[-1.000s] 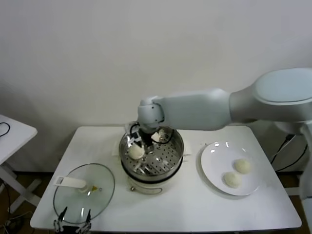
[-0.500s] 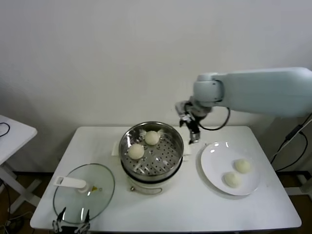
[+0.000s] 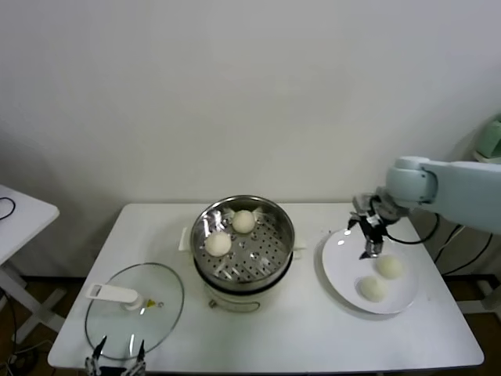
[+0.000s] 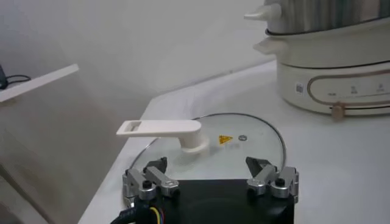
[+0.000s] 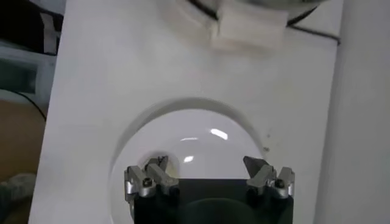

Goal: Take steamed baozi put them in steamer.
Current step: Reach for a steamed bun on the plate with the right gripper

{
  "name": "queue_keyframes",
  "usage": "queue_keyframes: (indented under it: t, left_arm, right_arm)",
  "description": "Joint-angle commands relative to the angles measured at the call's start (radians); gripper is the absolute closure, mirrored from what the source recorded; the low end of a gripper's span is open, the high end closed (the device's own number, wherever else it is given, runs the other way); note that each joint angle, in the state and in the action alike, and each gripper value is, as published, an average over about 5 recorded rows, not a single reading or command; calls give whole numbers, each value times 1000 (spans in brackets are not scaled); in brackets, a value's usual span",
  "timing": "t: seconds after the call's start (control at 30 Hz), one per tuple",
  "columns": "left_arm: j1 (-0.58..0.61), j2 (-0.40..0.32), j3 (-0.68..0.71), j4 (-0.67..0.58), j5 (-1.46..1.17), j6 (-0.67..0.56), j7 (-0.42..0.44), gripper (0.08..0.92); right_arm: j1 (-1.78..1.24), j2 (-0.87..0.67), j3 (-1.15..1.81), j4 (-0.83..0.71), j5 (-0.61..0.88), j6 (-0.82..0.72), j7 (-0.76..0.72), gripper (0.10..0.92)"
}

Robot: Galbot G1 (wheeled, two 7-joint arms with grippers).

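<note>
Two cream-white baozi (image 3: 218, 244) (image 3: 243, 222) lie in the shiny steel steamer (image 3: 275, 249) on the cream pot at the table's middle. Two more baozi (image 3: 389, 266) (image 3: 373, 289) lie on the white plate (image 3: 341, 261) at the right. My right gripper (image 3: 368, 240) is open and empty, high above the plate's far-left part, closest to the farther baozi. In the right wrist view the open gripper (image 5: 206, 171) hangs over the plate (image 5: 195, 134), with a bit of a baozi (image 5: 159, 163) by one fingertip. My left gripper (image 4: 207, 170) is open, parked at the front left.
A round glass lid (image 3: 135, 309) with a white handle (image 3: 113, 294) lies on the table at the front left, also shown in the left wrist view (image 4: 244, 146). A second white table (image 3: 19, 215) stands at the far left. The wall is close behind.
My right arm has left the steamer, swung right across the table and come over the plate. Two baozi stay in the steamer. The left arm has not moved.
</note>
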Motion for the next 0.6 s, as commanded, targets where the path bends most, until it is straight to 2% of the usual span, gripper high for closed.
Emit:
queue_keyframes:
  t: [0.03, 0.6]
  left_arm:
    - [1, -3, 2, 1, 8, 0, -1, 177]
    - [11, -5, 8, -1, 25, 0, -3, 177]
  right_arm:
    - [-291, -168, 171, -19, -163, 6, -1, 203]
    - [-498, -165, 344, -97, -243, 4, 3, 203]
